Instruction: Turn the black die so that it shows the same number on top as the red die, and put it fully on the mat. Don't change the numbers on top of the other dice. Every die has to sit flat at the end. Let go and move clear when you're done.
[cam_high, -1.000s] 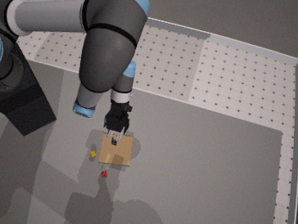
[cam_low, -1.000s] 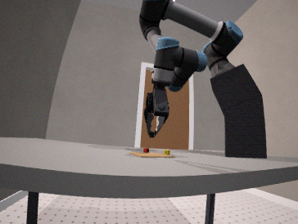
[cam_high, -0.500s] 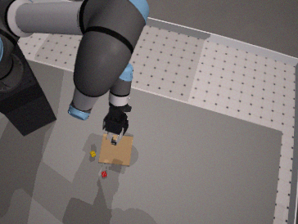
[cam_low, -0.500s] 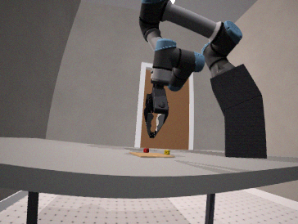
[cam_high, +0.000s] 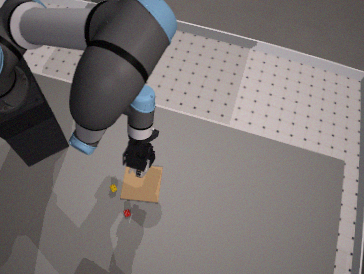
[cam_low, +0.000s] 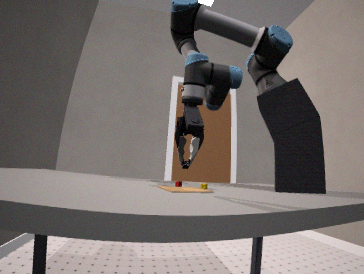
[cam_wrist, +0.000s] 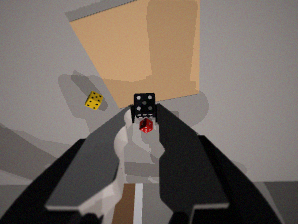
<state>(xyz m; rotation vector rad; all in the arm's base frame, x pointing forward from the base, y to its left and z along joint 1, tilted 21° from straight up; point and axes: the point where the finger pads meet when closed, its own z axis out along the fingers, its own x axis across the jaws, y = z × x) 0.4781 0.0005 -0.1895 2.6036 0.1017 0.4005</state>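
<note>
My gripper is shut on the black die and holds it in the air above the mat. The black die's face towards the wrist camera seems to show five pips; a second face below it is foreshortened. The red die lies on the table off the mat, its top number too small to read. In the wrist view it appears just below the black die.
The yellow die lies on the table beside the mat, off its edge. The arm's shadows fall across the grey table and part of the mat. The robot's dark pedestal stands at the table's side.
</note>
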